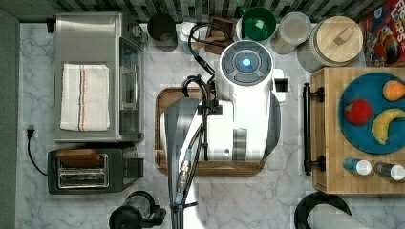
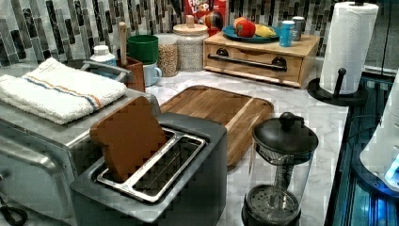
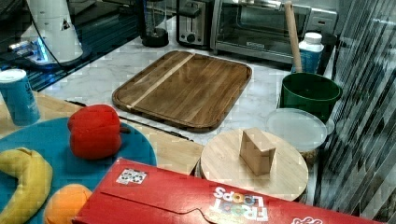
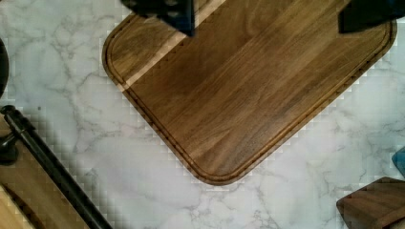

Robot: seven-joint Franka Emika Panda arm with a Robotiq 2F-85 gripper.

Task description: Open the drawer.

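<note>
Overhead, gripper (image 4: 267, 16) hung above the brown tray (image 4: 248, 90), 2 dark fingertips (image 4: 165, 12) spread apart. Beside that tray, drawer (image 2: 254, 60) shut, black handle (image 2: 248, 60) plain from the left view.

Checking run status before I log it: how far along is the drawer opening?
Nothing done: the drawer sits flush in its box. In hand: the open gripper hangs over the brown tray, apart from the black bar handle. Left: reach the handle, grip, pull.
</note>
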